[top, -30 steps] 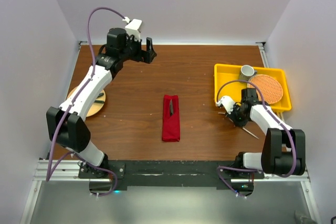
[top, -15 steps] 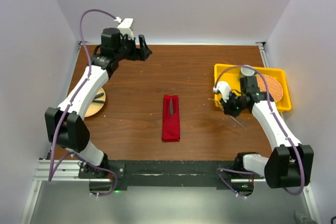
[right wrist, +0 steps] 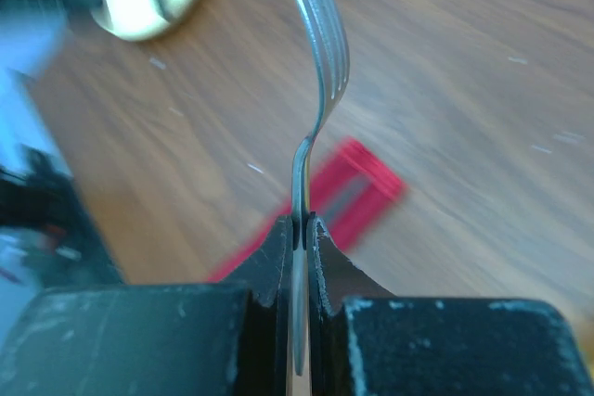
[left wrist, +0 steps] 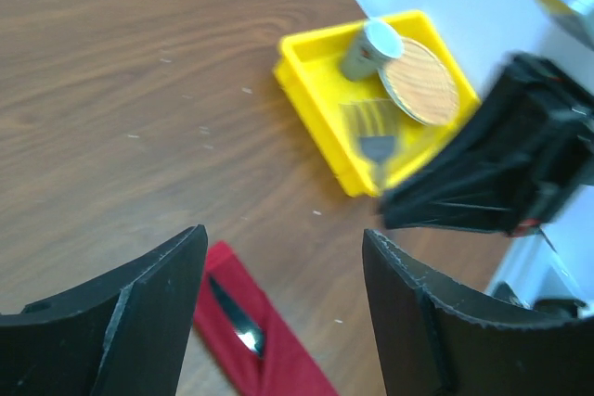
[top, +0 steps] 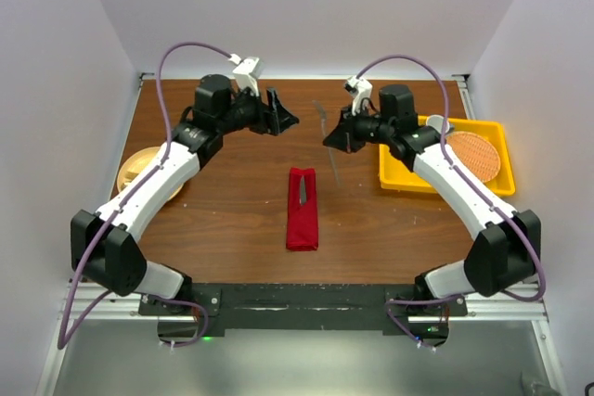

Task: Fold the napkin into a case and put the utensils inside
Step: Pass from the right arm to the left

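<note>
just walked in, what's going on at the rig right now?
The right hand grips a fork by its handle, tines out, in the air beyond the folded red case. The case lies mid-table with one utensil already tucked in. The left hand is open and empty, held up facing the fork.

Fork [right wrist: 322, 39] edge-on between the dark fingers [right wrist: 271, 261], tines outward, blurred red case [right wrist: 367, 180] behind.
</note>
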Tool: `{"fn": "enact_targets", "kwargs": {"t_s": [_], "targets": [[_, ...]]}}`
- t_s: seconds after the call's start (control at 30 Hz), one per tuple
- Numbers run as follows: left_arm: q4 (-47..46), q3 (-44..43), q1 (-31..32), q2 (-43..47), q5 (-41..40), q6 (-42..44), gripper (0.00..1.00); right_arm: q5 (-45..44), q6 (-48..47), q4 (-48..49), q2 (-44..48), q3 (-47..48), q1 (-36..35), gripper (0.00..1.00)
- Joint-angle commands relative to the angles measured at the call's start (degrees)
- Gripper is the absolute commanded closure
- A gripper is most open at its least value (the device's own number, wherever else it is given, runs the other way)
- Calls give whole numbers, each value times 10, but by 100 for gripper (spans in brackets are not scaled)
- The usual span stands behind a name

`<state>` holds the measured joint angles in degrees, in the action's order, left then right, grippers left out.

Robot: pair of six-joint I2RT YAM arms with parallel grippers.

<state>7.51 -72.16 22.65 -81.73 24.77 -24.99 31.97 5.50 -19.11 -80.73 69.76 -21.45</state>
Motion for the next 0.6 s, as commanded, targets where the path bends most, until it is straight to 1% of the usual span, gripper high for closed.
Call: {"fn": "enact_targets", "kwargs": {"t_s": [0.0,0.03,0.13,0.3,0.4,0.5,0.53,0.57], "targets": [[-22,-34,23,-11,10,-33,29,42,172,144,-5,23,-27,100],[-24,-34,28,-14,12,-39,29,47,197,164,-5,21,-30,100],[-31,-32,39,-18,22,-59,31,56,225,187,0,9,-38,100],[-43,-26,53,-19,28,-80,35,71,247,209,13,-10,-44,100],[-65,-18,53,-14,38,-91,39,72,252,214,16,-17,-44,100],[-88,-11,53,-10,43,-100,45,75,254,216,17,-16,-44,100],[-88,-11,53,-12,42,-102,52,78,254,220,18,-16,-44,100],[-87,-11,53,-14,41,-109,55,80,257,222,20,-19,-44,100]]}}
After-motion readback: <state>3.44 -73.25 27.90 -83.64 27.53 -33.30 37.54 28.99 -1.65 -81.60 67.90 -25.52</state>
